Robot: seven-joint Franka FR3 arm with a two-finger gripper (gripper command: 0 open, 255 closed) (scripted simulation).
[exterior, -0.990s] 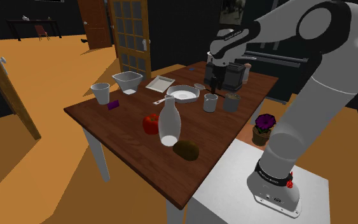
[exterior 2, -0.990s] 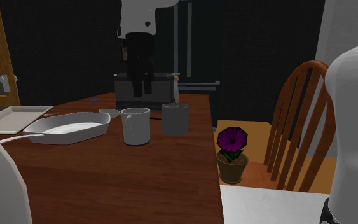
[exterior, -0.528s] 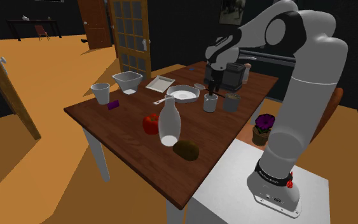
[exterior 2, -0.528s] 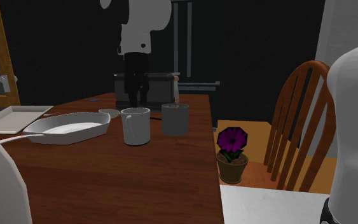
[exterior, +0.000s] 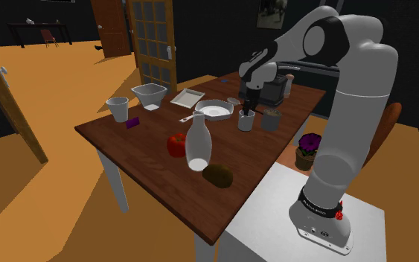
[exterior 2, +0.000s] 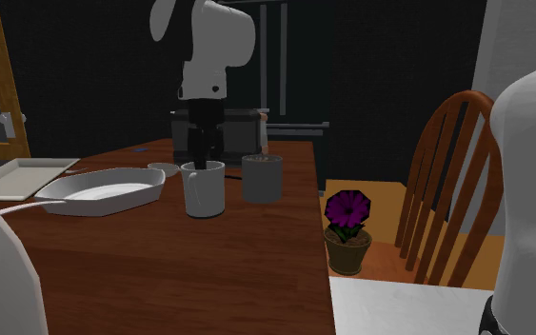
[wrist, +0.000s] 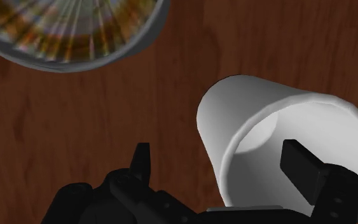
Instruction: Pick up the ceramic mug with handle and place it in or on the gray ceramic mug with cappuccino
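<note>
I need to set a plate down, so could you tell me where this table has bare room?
The table is bare at its end nearest the stand, past the brown lump, and between the purple chip and the red fruit. The far end is crowded: white dish, white mug, gray mug.

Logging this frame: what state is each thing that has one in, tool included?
white mug: upright, empty, not gripped
gray mug: upright, filled with something brown
tool: open, one finger inside the white mug, one outside
white bottle: upright
</note>
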